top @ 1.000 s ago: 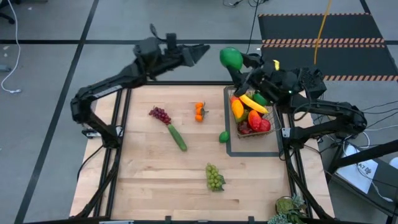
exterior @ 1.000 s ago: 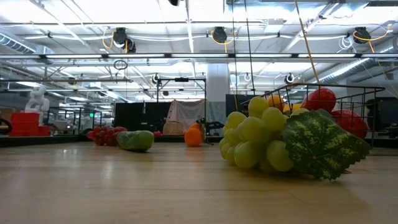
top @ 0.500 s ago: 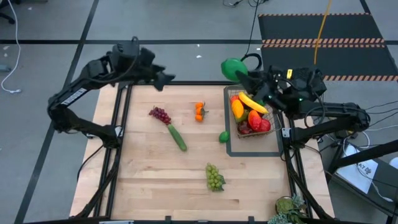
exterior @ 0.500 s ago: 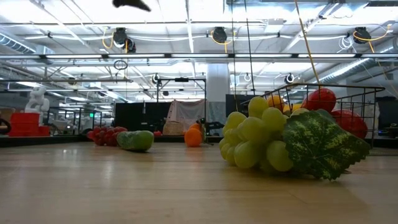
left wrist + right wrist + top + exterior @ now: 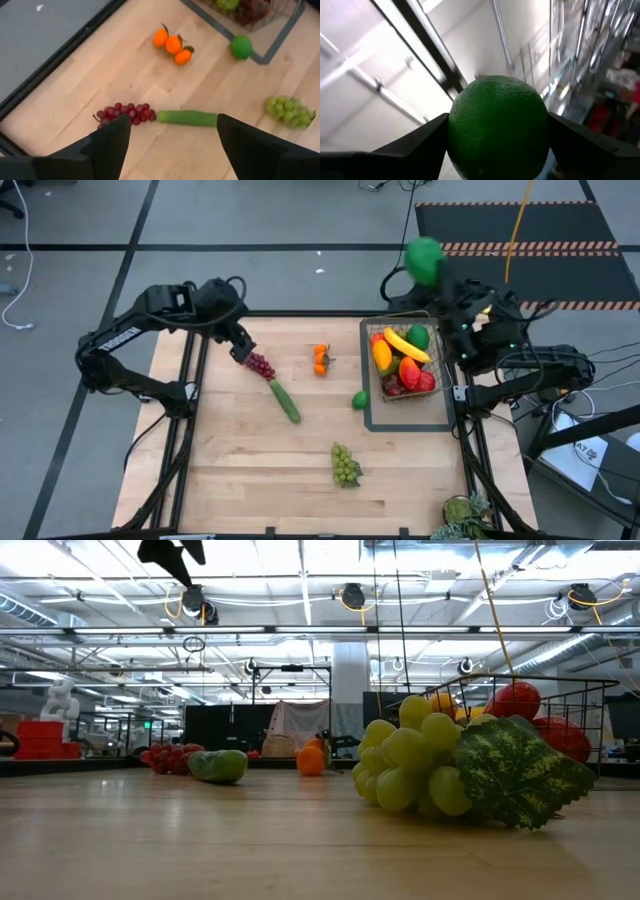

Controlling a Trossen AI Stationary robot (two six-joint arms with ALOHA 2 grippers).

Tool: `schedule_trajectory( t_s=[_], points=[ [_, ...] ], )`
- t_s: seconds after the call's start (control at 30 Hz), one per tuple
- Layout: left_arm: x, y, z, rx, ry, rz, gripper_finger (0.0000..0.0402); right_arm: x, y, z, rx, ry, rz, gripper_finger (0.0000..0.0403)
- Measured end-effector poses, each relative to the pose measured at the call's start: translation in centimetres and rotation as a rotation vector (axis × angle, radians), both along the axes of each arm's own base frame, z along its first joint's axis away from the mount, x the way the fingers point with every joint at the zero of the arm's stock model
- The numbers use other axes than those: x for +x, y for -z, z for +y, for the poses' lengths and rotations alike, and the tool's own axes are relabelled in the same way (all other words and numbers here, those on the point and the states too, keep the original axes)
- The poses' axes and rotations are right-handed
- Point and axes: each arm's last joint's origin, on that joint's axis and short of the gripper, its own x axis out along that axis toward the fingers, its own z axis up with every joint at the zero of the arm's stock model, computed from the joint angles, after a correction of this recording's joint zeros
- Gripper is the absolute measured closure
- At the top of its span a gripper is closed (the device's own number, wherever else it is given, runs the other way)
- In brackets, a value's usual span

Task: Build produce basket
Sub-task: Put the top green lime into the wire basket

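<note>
Basket (image 5: 403, 365) contents partly hidden by mesh; right end effector (image 5: 497, 132) grips a lime (image 5: 498, 127), left end effector (image 5: 170, 145) spread.

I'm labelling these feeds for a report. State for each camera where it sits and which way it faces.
High view: overhead, straight down on the table; both arms show.
Low view: table height, level across; green grapes near, left gripper above.
Left wrist view: looks down past its open fingers at purple grapes and cucumber.
Right wrist view: fingers clamp a green lime.
Shared: high and left wrist views both show the oranges.

Purple grapes (image 5: 259, 365), green cucumber (image 5: 285, 401), oranges (image 5: 320, 358)
</note>
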Motion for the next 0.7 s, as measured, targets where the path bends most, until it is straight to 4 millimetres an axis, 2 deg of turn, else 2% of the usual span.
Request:
schedule_trajectory(
  t_s=[0.13,0.37,0.7],
  points=[
    [0.4,1.1,-0.3,-0.006,0.03,0.037,0.0119,-1.1,-0.5,-0.4,0.052,0.057,-0.114,0.0101],
    [1.2,3.1,-1.0,-0.041,0.046,0.092,0.0122,-1.4,-0.7,-0.6,0.023,0.04,-0.132,0.0101],
    [1.7,3.4,-2.8,-0.048,0.118,0.097,0.0132,-0.5,-0.3,-0.6,0.025,-0.007,-0.093,0.0101]
  ],
)
